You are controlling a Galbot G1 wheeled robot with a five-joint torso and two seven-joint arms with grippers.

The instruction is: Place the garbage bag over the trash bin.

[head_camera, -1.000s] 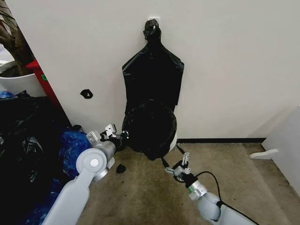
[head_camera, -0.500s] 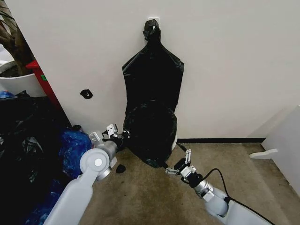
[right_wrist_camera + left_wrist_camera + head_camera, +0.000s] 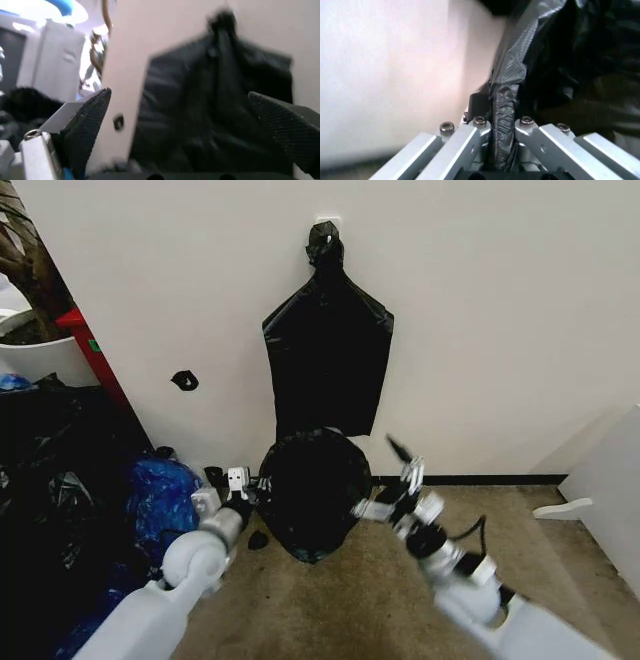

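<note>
We noted the garbage bag on the floor against the wall, draped as a rounded black mound over what we took to be the trash bin; no white of the bin was visible, so we could not confirm how fully the rim was covered. Directly above it a flat black bag with a knotted neck hung on the wall, apart from the task. The left end effector sat at the mound's left edge, and in the left wrist view its fingers were clamped on a bunched fold of the garbage bag. The right end effector stood just beside the mound's right side with its fingers spread apart and nothing between them; the right wrist view looked up between its textured pads at the hanging bag. A blue plastic bag lay near the left arm. We judged the step in hand to be seating the film around the bin's rim. To do it well, the left grip should hold without slipping while the edge is drawn outward and down evenly; thin film tears if yanked. The free right end effector would do best taking the opposite edge low, so the light bin does not tip or slide.
</note>
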